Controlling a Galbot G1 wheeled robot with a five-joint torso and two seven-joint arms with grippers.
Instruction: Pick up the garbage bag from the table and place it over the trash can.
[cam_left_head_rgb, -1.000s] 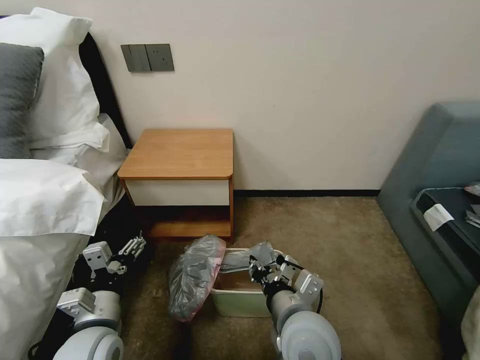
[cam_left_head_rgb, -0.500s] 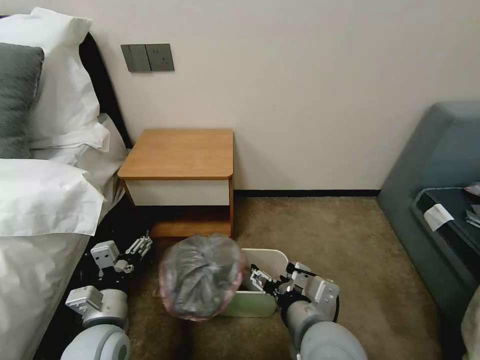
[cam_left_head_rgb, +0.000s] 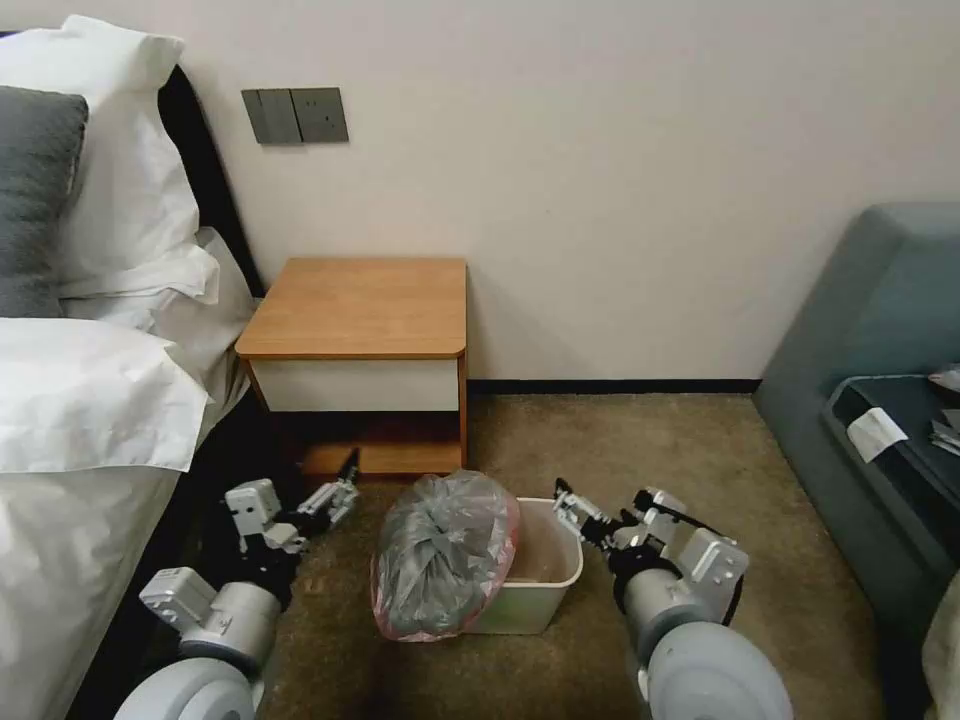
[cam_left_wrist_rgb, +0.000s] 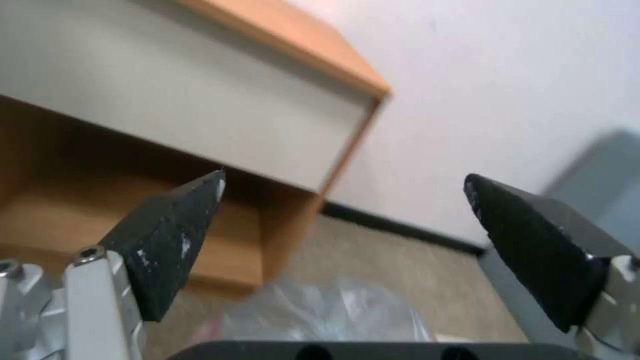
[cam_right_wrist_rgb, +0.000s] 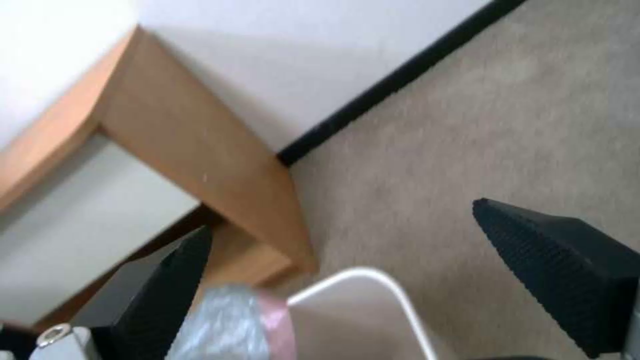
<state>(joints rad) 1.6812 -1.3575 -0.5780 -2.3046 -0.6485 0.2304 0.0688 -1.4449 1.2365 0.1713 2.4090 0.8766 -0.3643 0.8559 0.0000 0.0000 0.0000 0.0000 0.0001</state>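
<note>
Brown carpet (cam_left_head_rgb: 650, 450) carries the small cream plastic trash can (cam_left_head_rgb: 545, 580) before the orange-topped wooden bedside table (cam_left_head_rgb: 360, 305). Over the can's left rim slumps the crinkly grey translucent garbage bag with pink edge (cam_left_head_rgb: 440, 555). Left gripper (cam_left_head_rgb: 338, 492) and right gripper (cam_left_head_rgb: 572, 505) flank it, jaws wide, holding nothing.

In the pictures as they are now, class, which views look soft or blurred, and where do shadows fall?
Head view: sharp, evenly lit, with a dark shadow under the table and beside the bed. Left wrist view: the garbage bag is smeared and soft. Right wrist view: the carpet, the table and the trash can rim all look blurred.
</note>
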